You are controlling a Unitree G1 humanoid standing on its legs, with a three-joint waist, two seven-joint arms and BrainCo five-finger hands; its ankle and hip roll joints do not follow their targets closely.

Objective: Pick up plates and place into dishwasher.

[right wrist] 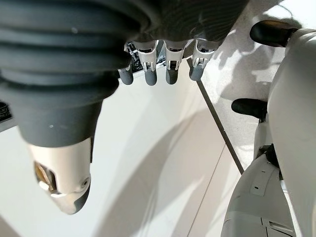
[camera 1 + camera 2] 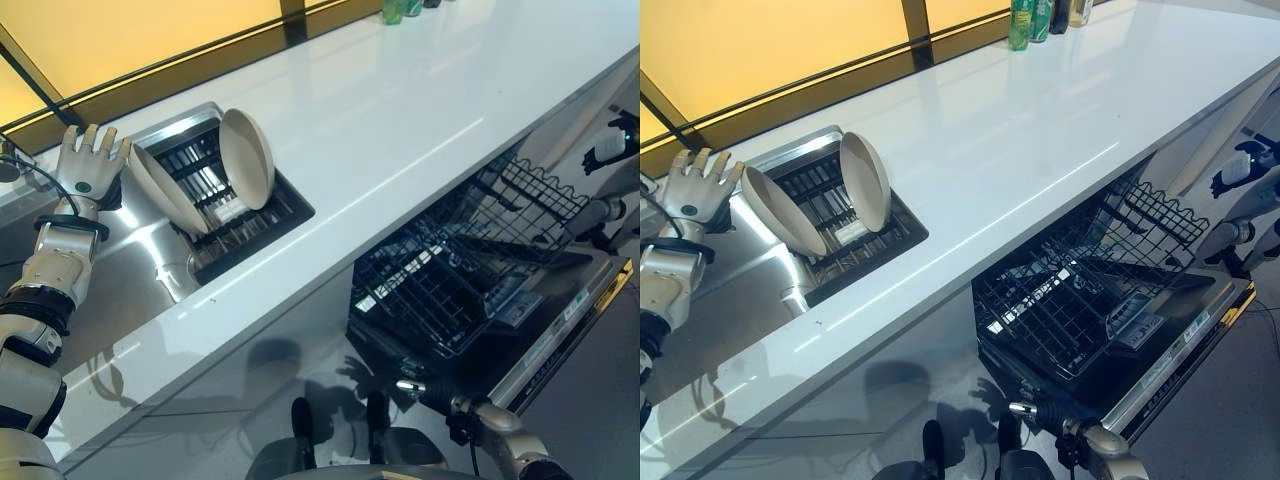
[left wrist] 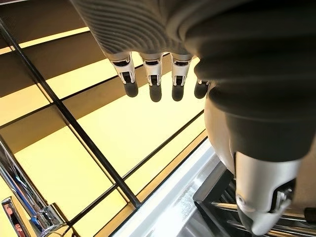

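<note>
Two cream plates [image 2: 247, 157] on edge in sink rack [image 2: 240, 215], tabletop's [image 2: 400, 110] 9 o'clock; rigid, matt, breakable, grip at upper rim. Left hand [image 2: 88, 165] splayed, empty, beside them. Right hand [image 1: 168, 69] relaxed, empty

The two plates [image 2: 247, 157] just beside the left hand [image 2: 88, 163] look smooth and matt, cream like ceramic. They stand in a dark rack [image 2: 250, 222] inside a shiny steel sink [image 2: 130, 270]. The counter [image 2: 400, 110] is white and very glossy. The dishwasher basket [image 2: 450, 270] is of black coated wire. The hand has silver fingers with dark matt tips.
</note>
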